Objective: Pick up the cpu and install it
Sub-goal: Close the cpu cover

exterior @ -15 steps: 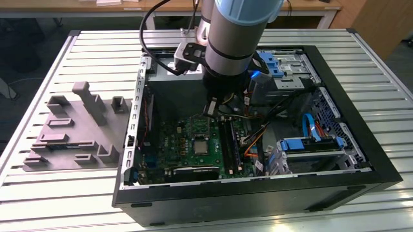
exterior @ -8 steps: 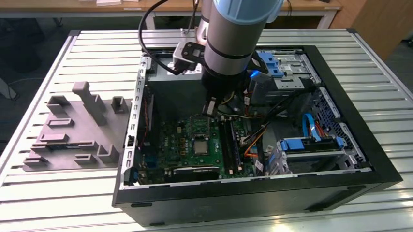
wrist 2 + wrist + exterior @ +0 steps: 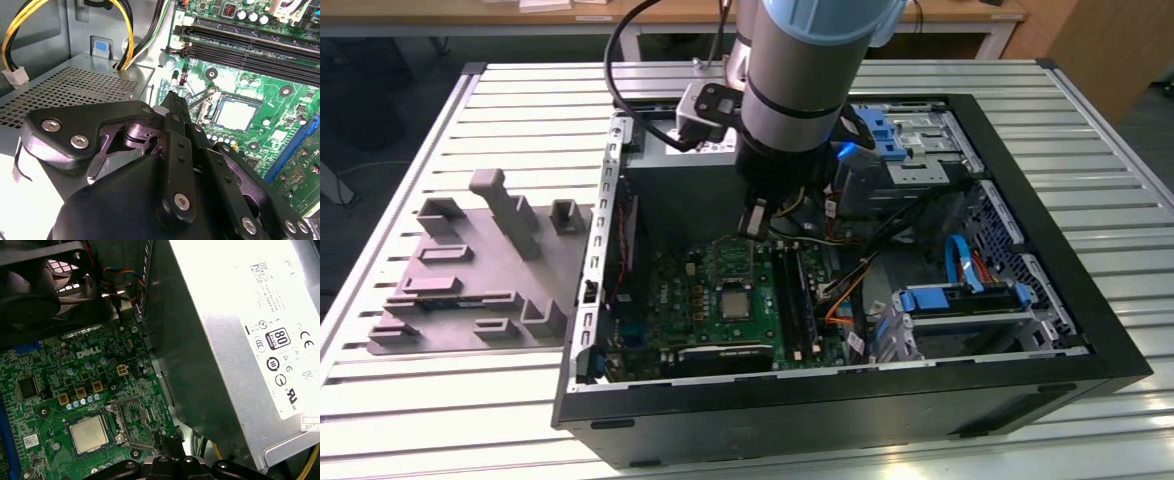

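Observation:
The cpu [image 3: 738, 303] is a small silvery square lying flat in its socket on the green motherboard [image 3: 678, 300] inside the open computer case. It appears in both wrist views [image 3: 236, 111] [image 3: 89, 434], with the socket's metal hold-down frame [image 3: 131, 421] flipped open beside it. My gripper [image 3: 753, 225] hangs above the board, a short way from the socket, close to the grey power supply. Its black fingers [image 3: 172, 100] are shut together with nothing between them. The tips [image 3: 164, 442] are clear of the chip.
The big grey power supply [image 3: 240, 340] with yellow cables [image 3: 125, 30] stands close beside the gripper. Memory slots [image 3: 240, 45] lie on one side of the socket, and a black fan [image 3: 45, 270] sits past the board. Blue drive cages [image 3: 961, 300] fill the case's right. A grey fixture [image 3: 474, 270] lies on the slatted table.

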